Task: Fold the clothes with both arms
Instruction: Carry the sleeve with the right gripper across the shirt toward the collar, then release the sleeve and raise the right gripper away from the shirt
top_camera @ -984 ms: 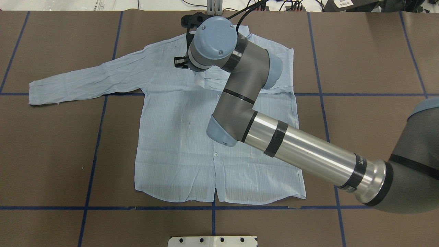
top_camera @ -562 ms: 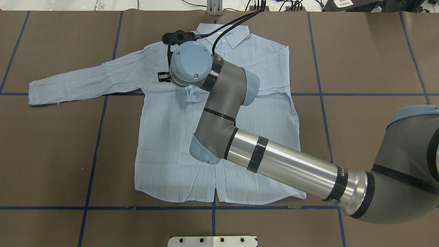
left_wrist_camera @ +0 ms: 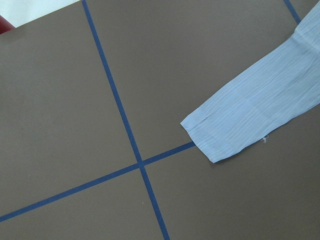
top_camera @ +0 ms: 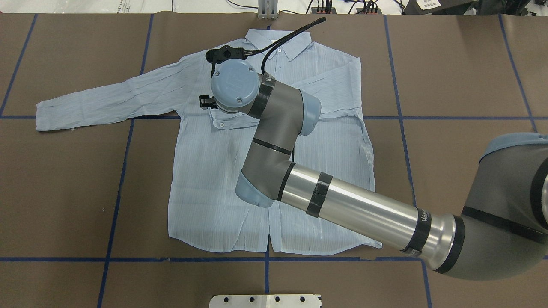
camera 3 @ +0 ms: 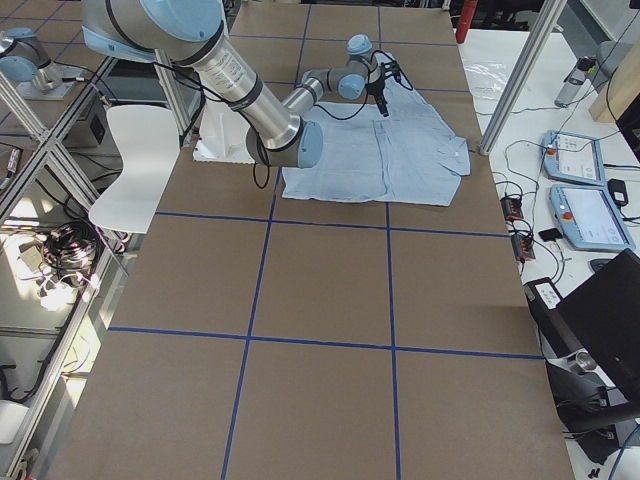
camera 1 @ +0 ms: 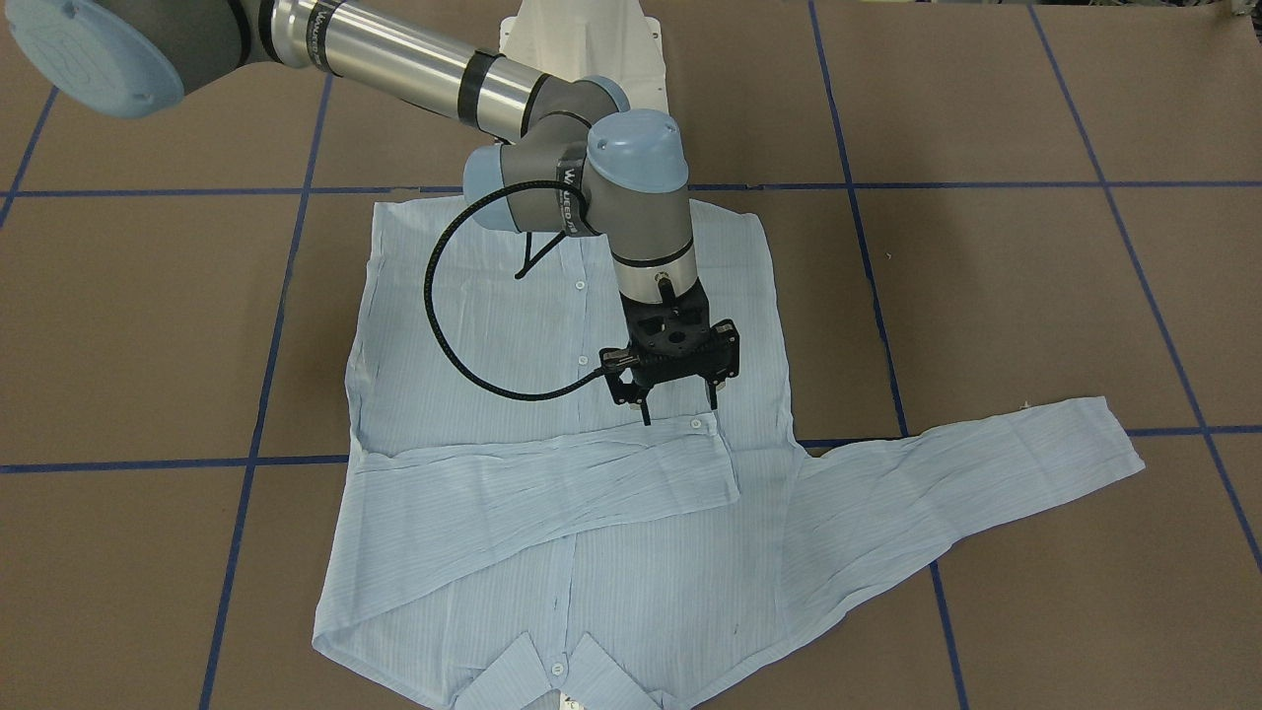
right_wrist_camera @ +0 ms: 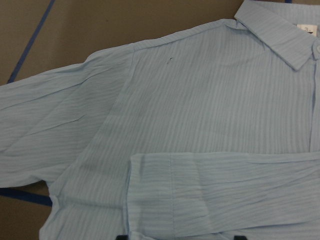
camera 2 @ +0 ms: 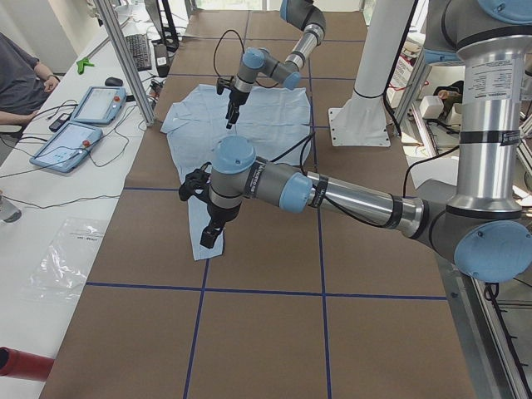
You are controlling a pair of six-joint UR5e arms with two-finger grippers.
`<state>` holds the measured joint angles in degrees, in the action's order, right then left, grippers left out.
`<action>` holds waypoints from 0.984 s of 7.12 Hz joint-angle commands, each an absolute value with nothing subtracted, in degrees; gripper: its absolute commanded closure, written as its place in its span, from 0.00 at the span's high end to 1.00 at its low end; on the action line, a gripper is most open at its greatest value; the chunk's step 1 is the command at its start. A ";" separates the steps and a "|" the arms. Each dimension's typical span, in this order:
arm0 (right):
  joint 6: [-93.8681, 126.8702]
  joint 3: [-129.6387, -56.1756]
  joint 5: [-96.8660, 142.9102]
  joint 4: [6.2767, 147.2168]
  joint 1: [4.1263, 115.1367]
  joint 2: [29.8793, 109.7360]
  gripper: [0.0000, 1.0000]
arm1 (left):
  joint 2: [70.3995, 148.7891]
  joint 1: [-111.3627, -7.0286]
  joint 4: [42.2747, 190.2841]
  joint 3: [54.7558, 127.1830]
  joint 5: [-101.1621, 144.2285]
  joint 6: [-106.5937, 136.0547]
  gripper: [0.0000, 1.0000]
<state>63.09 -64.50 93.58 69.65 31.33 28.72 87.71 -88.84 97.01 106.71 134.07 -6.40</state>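
Since a second ago the right arm (top_camera: 364,209) has swung its wrist nearer the robot, from over the collar end to over the chest of the shirt (top_camera: 214,192).

Nearest the robot, a white base plate (top_camera: 265,300) sits at the edge of the brown table (top_camera: 64,192). The shirt lies front up just beyond a blue tape line (top_camera: 128,259), with its hem toward the robot and its buttons done up. The right arm reaches over it from the robot's right. Farther on, the right sleeve (camera 1: 542,483) is folded flat across the chest, and its cuff (camera 1: 705,459) ends left of the button line. The right gripper (camera 1: 678,406) points down just above that cuff, its fingers (camera 1: 646,412) spread apart with nothing between them.

The left sleeve (top_camera: 107,98) stretches out flat to the robot's left. The left arm (camera 2: 349,195) holds the left gripper (camera 2: 209,237) over that sleeve's cuff end, clear of the cloth. Whether its fingers are parted or closed cannot be told.

Farthest away, the collar (top_camera: 291,42) lies spread near the table's far edge.
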 commanded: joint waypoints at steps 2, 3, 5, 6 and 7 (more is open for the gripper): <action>61.45 -70.46 109.20 81.81 40.66 32.15 1.00 | 87.63 -88.77 100.46 106.96 140.62 -5.98 1.00; 58.74 -74.84 112.21 82.26 43.48 36.87 1.00 | 87.63 -88.33 100.55 106.96 140.62 -6.15 1.00; 45.60 -88.88 117.91 86.54 50.58 50.12 1.00 | 87.71 -83.26 103.53 105.83 140.10 -5.71 1.00; 38.22 -94.51 120.91 90.05 55.06 55.67 1.00 | 87.71 -82.54 103.80 104.86 139.75 -2.67 1.00; 29.79 -99.01 121.55 91.83 58.33 61.46 1.00 | 87.63 -81.75 106.67 103.72 139.66 1.63 1.00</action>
<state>39.77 -92.57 119.50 88.90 53.71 54.14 87.69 -82.98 104.29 104.98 139.89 -2.56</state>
